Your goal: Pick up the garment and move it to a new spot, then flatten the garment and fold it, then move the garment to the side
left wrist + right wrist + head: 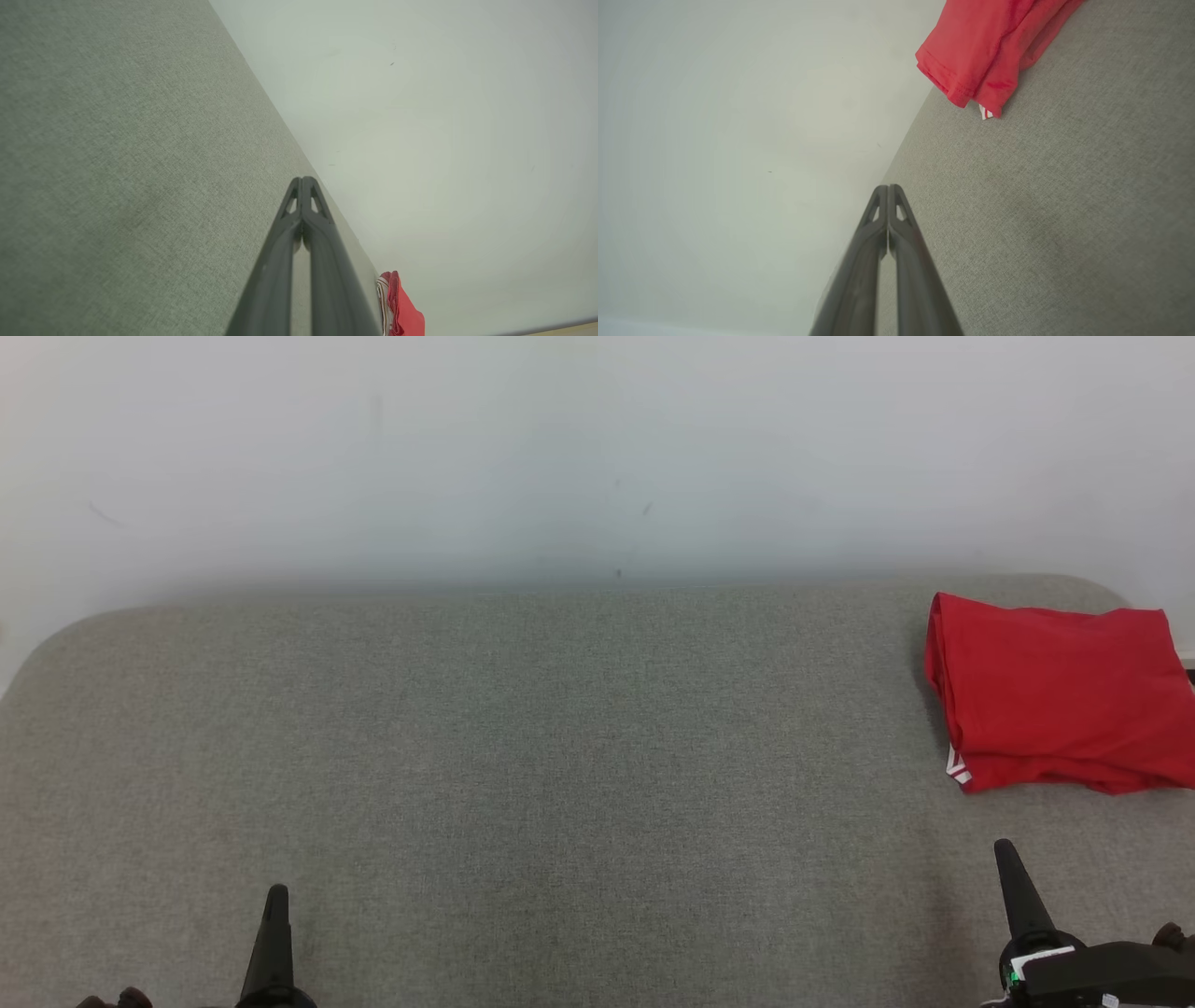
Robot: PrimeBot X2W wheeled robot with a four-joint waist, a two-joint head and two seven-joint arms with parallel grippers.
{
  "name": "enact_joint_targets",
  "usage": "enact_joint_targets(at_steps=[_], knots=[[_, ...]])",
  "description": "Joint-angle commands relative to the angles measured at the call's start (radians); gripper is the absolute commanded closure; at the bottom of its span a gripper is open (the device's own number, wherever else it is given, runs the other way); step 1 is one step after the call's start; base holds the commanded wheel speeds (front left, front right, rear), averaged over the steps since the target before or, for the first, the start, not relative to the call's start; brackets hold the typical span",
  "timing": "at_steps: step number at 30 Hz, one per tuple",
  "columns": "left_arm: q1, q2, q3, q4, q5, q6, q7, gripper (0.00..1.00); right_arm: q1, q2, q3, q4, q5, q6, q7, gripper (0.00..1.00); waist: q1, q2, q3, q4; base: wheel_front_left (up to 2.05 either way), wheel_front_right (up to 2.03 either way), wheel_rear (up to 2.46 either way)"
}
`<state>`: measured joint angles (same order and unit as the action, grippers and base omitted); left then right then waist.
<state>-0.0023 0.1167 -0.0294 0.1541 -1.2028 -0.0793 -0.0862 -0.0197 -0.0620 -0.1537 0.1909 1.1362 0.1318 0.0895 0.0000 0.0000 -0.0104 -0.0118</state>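
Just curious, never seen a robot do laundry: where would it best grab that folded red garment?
Probably the near edge of the red garment, where folded layers stack thickly. Come from the near side with the right gripper, which sits closest.

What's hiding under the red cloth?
The folded red garment lies on the grey fabric surface. A small white-striped bit peeks out at its near left corner. Anything else beneath it is covered, so I cannot tell.
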Motion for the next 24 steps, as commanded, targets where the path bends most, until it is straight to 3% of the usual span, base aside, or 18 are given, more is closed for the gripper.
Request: enact_joint_targets(at_steps=[1,24], knots=[[-0.020,-0.001,0.001,-0.001,-0.033,-0.006,0.005,1.00,-0.017,-0.004,-0.008,-0.004,0.033,-0.001,0.010,1.00,0.0000,0.0000,0.001,0.000,0.00,0.00,0.00],[-0.047,-0.032,-0.005,0.021,-0.213,-0.027,0.035,1.00,-0.031,0.000,-0.051,0.006,0.237,-0.002,0.074,1.00,0.0000,0.0000,0.007,0.005,0.00,0.00,0.00]])
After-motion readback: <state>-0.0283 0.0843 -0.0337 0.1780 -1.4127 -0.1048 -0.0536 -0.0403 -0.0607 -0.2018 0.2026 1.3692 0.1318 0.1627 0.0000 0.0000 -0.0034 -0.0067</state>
